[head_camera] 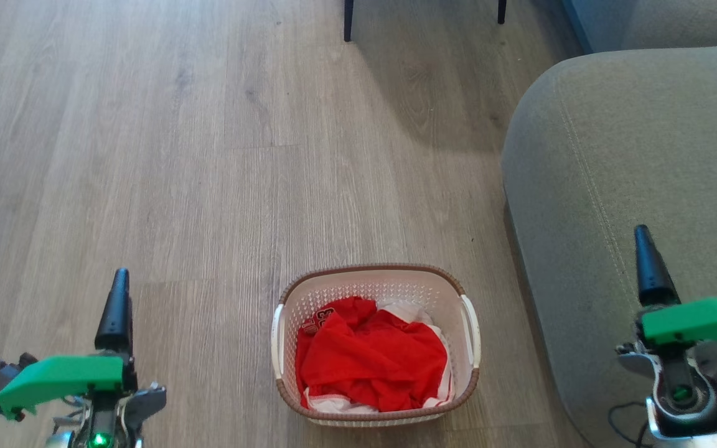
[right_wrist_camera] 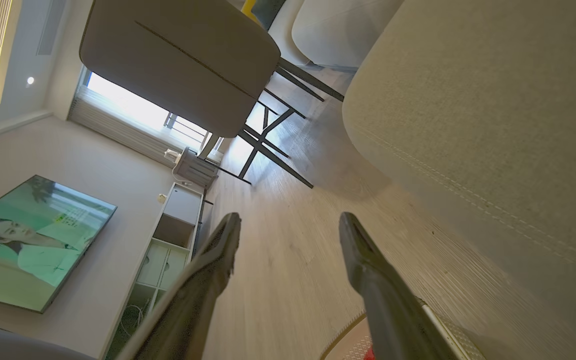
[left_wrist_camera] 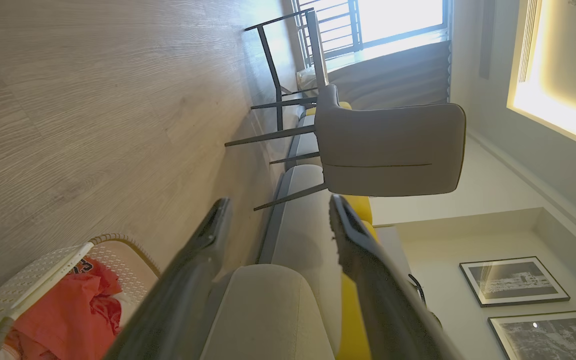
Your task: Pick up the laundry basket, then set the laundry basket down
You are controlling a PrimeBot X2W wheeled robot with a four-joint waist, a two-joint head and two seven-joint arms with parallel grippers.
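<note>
Looking down from the head: I see the laundry basket (head_camera: 377, 290) standing upright on the wooden floor (head_camera: 178, 155), low and centre, between my two arms.
Basket contents: a crumpled red garment (head_camera: 371, 361) lying over something white. It fills most of the inside.
Neighbour: a grey sofa (head_camera: 632, 155) just beside the basket on its right, with a strip of floor between them.
My left gripper (left_wrist_camera: 280, 204): jaws spread wide with nothing between them. It is well apart from the basket, on its left; in the wrist view a corner of the basket sits at the lower left.
My right gripper (right_wrist_camera: 290, 219): jaws parted just as wide, holding nothing. In the head view it hangs over the sofa's edge.
Side handles (head_camera: 472, 330): both free — neither gripper touches them.
</note>
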